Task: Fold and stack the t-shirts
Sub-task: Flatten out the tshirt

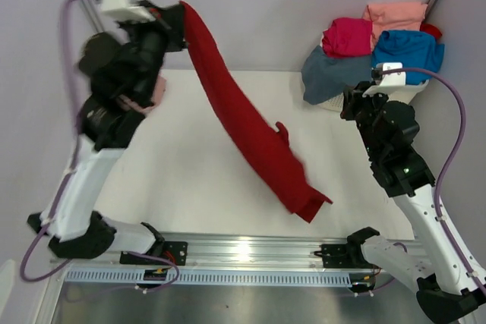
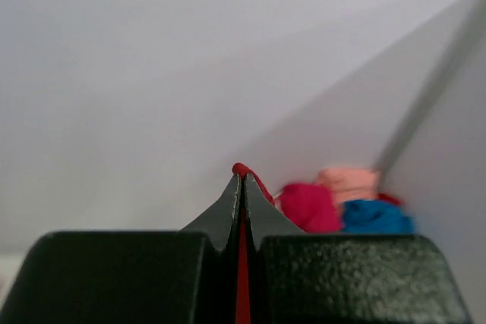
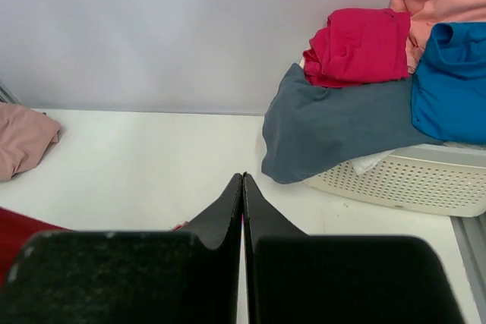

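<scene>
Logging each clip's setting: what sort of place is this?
Probably a robotics lab cell: a white table boxed in by plain grey walls, a left arm and right arm mounted on a metal rail, and a white basket heaped with t-shirts.

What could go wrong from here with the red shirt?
1. Left claw pinches only a thin bit of the red shirt; it may slip out.
2. The shirt's low end lies near the table's front edge and could slide off.
3. Right claw is shut and empty, held high, well short of the grey shirt draped over the basket; it might snag that if it moves in.
</scene>
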`<state>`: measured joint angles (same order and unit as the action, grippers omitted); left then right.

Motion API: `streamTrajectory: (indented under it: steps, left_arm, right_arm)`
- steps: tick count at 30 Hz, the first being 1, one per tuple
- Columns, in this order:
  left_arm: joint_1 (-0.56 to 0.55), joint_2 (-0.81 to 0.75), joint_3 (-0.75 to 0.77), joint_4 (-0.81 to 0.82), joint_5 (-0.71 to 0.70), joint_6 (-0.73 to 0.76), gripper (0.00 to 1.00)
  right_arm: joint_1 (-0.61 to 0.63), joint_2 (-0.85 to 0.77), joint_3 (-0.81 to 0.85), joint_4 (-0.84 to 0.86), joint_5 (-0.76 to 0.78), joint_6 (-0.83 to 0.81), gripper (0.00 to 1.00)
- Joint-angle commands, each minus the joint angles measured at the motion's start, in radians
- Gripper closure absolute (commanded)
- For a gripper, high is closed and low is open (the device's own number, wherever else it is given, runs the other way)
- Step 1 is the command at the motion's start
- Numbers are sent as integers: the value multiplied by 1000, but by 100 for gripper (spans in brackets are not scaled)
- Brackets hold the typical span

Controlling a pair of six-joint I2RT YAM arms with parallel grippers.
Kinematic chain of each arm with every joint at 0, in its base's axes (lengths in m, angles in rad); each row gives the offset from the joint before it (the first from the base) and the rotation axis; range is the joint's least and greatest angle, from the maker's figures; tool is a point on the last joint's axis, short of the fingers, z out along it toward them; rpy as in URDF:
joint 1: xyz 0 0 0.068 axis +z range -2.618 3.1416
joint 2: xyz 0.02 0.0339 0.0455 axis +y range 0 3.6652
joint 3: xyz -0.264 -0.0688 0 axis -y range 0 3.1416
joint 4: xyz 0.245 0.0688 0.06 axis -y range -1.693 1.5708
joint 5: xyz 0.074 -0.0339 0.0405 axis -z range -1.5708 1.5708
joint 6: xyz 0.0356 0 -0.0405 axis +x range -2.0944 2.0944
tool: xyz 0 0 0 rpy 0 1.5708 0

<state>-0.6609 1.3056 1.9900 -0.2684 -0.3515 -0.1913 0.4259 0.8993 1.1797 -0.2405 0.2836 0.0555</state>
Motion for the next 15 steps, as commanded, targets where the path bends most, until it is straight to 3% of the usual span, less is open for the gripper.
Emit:
streamTrajectory:
  steps: [1, 4, 7, 10, 15]
  left_arm:
    - [20, 277, -37, -419, -380, 30, 100]
    - [18, 345, -132, -533, -481, -17, 100]
    - [15, 333, -232, -546, -466, -63, 100]
    - [9, 241, -393, -427, -410, -27, 99]
    - [9, 67, -502, -230, -267, 58, 99]
  right_arm:
    - [7, 7, 21, 35, 11, 6, 100]
    - [8, 30, 34, 21, 9, 17, 100]
    - [10, 56, 44, -3, 8, 26, 95]
    - [11, 79, 49, -22, 25, 43, 86]
    - [10, 131, 63, -48, 10, 66, 72]
